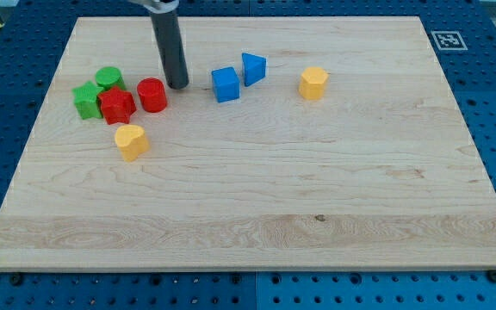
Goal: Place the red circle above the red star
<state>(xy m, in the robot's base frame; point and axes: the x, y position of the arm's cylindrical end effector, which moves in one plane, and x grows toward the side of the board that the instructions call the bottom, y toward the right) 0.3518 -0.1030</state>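
Observation:
The red circle [151, 95] is a short red cylinder on the wooden board, in the upper left part of the view. The red star [116, 106] lies just to its left, close to it or touching. My tip [178, 86] rests on the board just right of the red circle and slightly above it, a small gap away. The dark rod rises from the tip to the view's top edge.
A green circle [108, 78] and a green star [85, 99] crowd the red star's upper left. A yellow heart-like block [131, 141] lies below the red star. A blue cube [226, 84], a blue triangle [253, 68] and a yellow hexagon-like block [313, 83] sit to the right.

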